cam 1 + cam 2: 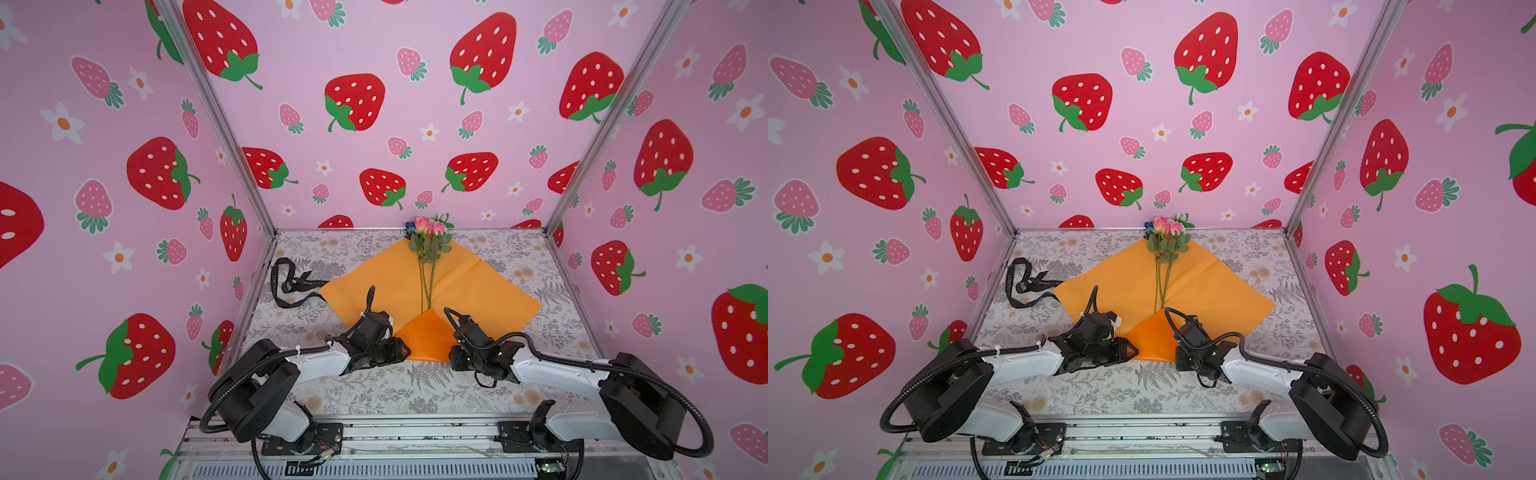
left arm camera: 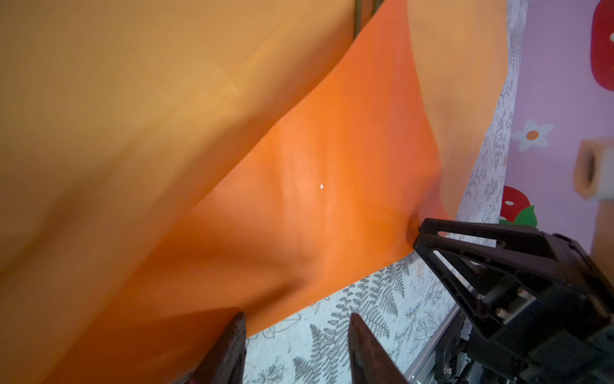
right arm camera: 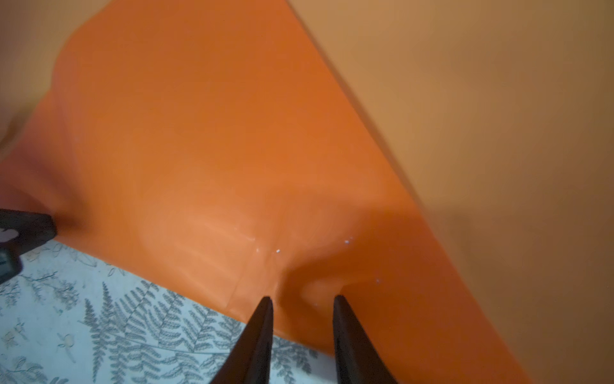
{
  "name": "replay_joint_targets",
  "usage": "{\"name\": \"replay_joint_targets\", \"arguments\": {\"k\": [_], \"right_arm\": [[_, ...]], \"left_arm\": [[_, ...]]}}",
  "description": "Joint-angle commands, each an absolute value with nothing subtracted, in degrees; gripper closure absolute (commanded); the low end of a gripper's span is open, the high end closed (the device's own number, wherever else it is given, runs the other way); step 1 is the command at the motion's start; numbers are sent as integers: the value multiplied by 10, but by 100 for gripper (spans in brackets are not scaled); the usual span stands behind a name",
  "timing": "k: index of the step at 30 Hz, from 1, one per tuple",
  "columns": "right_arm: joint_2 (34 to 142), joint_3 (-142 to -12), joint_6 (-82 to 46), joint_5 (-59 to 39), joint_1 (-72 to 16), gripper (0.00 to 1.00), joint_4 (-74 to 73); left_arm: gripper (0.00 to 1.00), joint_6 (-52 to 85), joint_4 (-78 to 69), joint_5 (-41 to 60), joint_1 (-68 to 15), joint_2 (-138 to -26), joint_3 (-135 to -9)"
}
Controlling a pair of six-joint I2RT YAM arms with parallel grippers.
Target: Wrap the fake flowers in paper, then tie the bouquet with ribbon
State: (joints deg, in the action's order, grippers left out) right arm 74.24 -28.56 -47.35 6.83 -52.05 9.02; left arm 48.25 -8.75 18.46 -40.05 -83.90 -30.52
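1. Straddling a pucker of orange paper [image 3: 199, 149], the right gripper [image 3: 302, 299] grips it or not, I cannot tell; the left gripper [image 2: 295, 319] stands half open at the fold [image 1: 428, 336].
2. The bouquet of fake flowers [image 1: 428, 245] lies on the paper, stem ends reaching the fold; a one-sided pull could drag it askew.

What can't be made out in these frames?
Both top views: the lettering on the black ribbon is too small to read.
Both top views: the stem ends of the bouquet of fake flowers are hidden under the folded-up corner of the orange paper.
Right wrist view: paper puckers between the right end effector fingers; pinched or not is unclear.
Both top views: the left end effector fingertips are hidden by its own wrist.
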Motion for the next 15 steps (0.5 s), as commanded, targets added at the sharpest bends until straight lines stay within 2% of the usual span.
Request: {"name": "replay_joint_targets", "arguments": {"k": [1,15], "right_arm": [[720,-268,-502,100,-510,66,157],[631,-204,-548,91,-459,67,227]], "left_arm": [[50,497,-68,180,-396,-843,-309],[50,499,-13,163,-387,-816,-309]]}}
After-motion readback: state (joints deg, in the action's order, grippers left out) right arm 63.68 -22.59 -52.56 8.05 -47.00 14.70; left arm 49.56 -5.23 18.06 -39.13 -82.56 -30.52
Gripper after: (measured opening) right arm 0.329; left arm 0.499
